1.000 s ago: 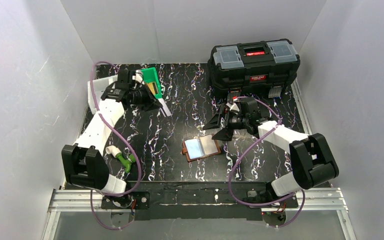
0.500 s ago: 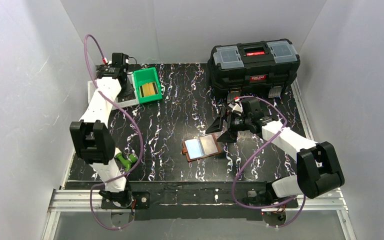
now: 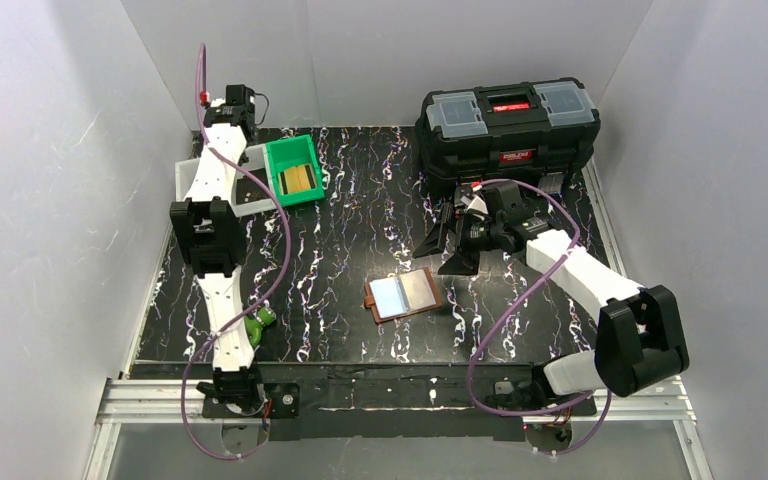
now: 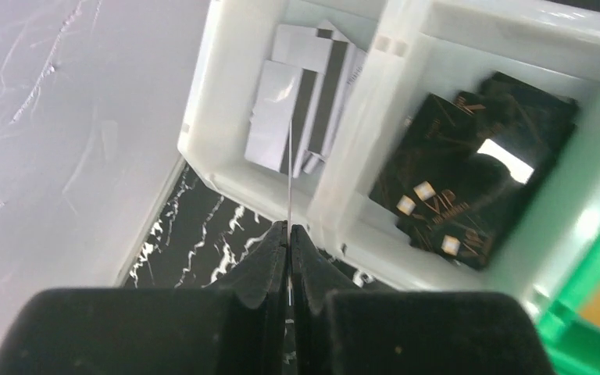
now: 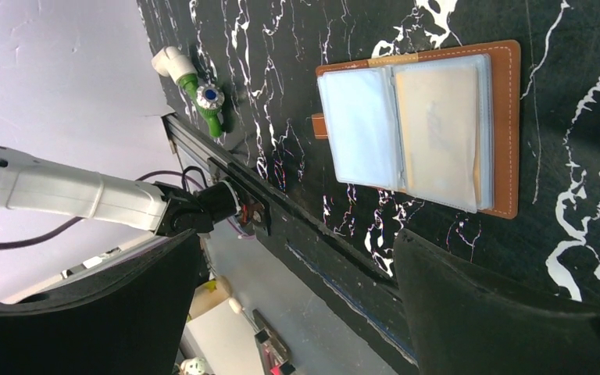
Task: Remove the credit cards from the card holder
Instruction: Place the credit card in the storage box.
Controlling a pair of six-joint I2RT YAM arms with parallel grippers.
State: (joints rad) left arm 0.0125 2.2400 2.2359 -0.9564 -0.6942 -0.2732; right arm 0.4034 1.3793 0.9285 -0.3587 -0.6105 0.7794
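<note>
The card holder (image 3: 403,294) lies open on the black marbled table, brown leather with pale glossy pockets. It also shows in the right wrist view (image 5: 506,125), with a beige card (image 5: 437,117) in its right pocket. My right gripper (image 3: 447,247) is open and empty, hovering just behind and right of the holder; its jaws (image 5: 297,312) stand wide apart. My left gripper (image 3: 232,112) is at the far back left, shut (image 4: 289,228) on a thin credit card (image 4: 290,180) seen edge-on, held above the white bin (image 4: 203,101).
The white bin holds white and grey cards (image 4: 297,101) in one compartment and black cards (image 4: 469,180) in the other. A green bin (image 3: 295,172) stands beside it. A black toolbox (image 3: 508,125) sits at the back right. A green and white fitting (image 3: 255,322) lies front left.
My left arm has stretched from beside the green bin to the back left, carrying the card over the white bin. My right gripper has shifted slightly back, away from the holder.
</note>
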